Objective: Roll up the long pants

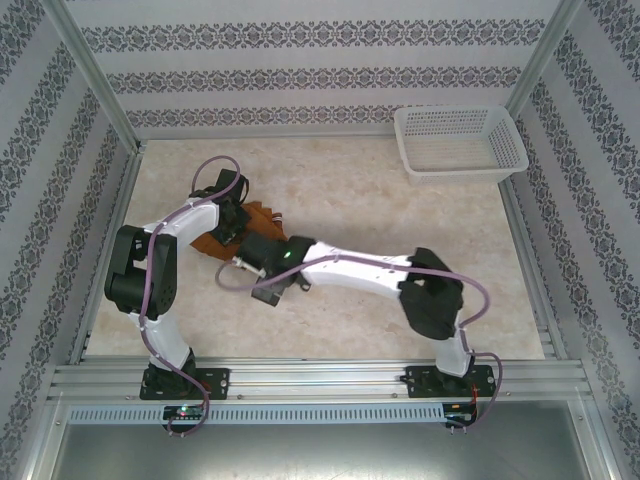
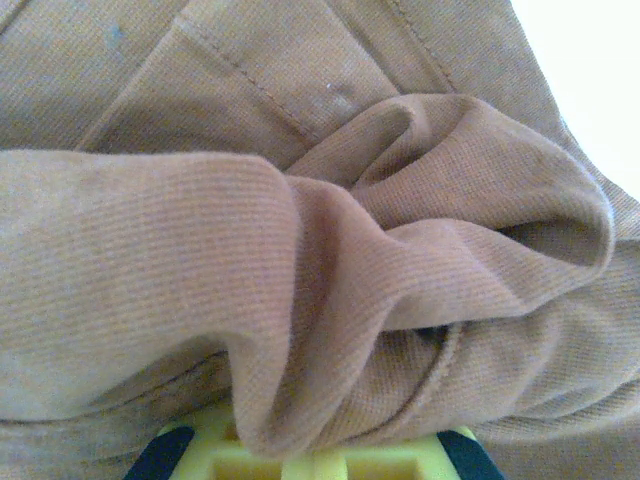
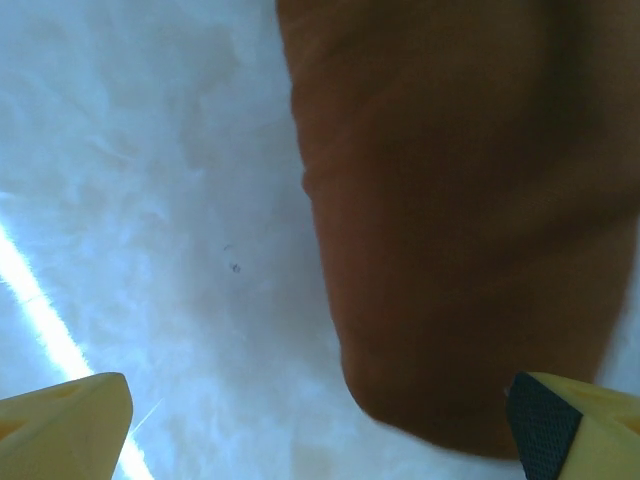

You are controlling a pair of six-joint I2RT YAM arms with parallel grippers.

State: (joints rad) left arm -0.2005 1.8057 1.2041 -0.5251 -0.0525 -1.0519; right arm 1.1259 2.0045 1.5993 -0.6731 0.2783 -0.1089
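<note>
Working left of centre on the pale surface (image 1: 380, 200), both arms crowd over the long pants (image 1: 265, 218): rust-brown, soft, bunched into thick folds. For a tidy roll, I'd say hold the cloth taut and even. Right tool (image 3: 318, 425) is spread wide over a rounded end. Left tool (image 2: 315, 455) sits under a fold, fingers shut.

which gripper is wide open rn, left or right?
The right gripper: its fingers sit at opposite bottom corners of its wrist view, the long pants reaching between them. The left gripper is under bunched cloth and shut.
</note>
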